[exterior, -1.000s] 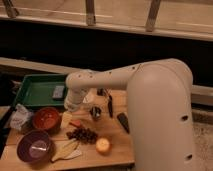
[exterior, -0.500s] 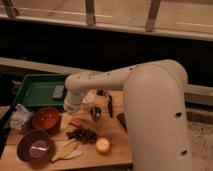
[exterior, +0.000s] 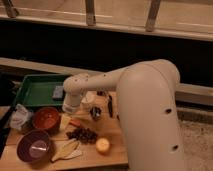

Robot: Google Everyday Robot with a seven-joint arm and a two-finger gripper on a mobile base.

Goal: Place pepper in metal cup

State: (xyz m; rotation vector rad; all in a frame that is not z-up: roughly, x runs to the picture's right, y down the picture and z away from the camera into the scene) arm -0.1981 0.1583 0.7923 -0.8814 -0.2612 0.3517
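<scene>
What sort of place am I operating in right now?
Likely an indoor test or kitchen-style workstation: a wooden table carries a green tray, an orange bowl and a purple bowl. The gripper sits low over the table by the pepper, left of the metal cup.

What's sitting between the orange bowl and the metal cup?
Camera view: the pepper lies in that gap, with the gripper hanging close over it.

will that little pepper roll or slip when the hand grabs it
The pepper looks tapered, so pushed it would probably swing in an arc rather than roll straight. Its skin seems smooth, so it may slip. The hand hangs just above it, beside the metal cup.
</scene>
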